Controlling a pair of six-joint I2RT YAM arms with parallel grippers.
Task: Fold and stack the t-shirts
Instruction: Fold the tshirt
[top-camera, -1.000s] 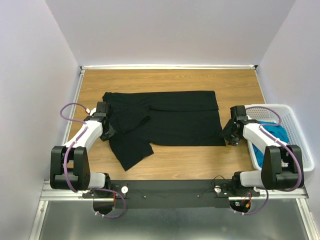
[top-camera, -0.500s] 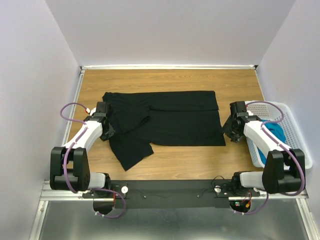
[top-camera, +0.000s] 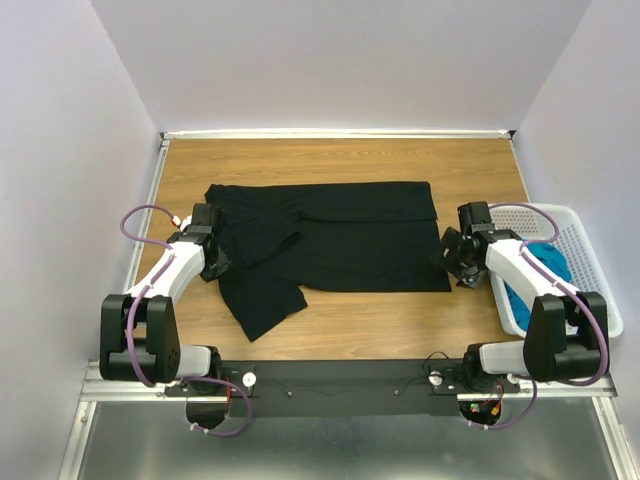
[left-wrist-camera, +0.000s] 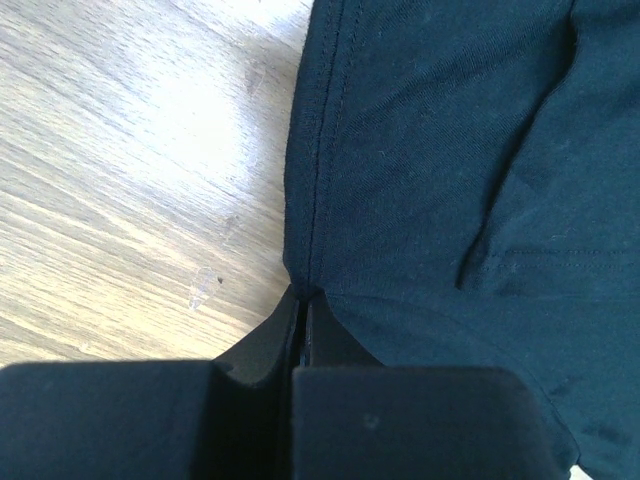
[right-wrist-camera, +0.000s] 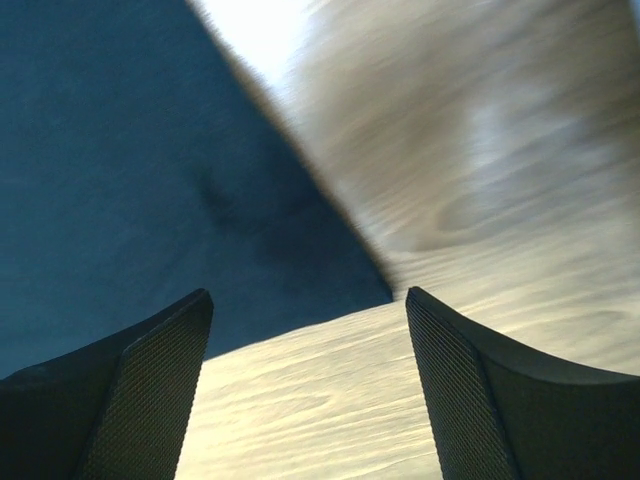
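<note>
While the black t-shirt (top-camera: 340, 235) lies spread out on the wooden counter (top-camera: 400, 160), we see the white basket (top-camera: 592, 245) sitting close beside it. The teal t-shirt (top-camera: 548, 264) is bunched up inside the basket. The black t-shirt's straight bottom edge is the side closest to the basket. One short sleeve sticks out at the end far from the basket, pointing toward the arm bases. The cloth has some folds and wrinkles at that far end.

The left arm (top-camera: 165, 275) reaches to the shirt's edge farthest from the basket. The left jaws are pressed together, and they pinch the stitched edge of the black t-shirt just where it bends. The right arm (top-camera: 525, 265) reaches past the basket's side toward the black t-shirt. The right jaws are spread wide apart. They hang over the shirt corner closest to the basket, with black cloth on one side and bare wood on the other. That close-up view is blurry, so we cannot tell if the right jaws touch the cloth.
</note>
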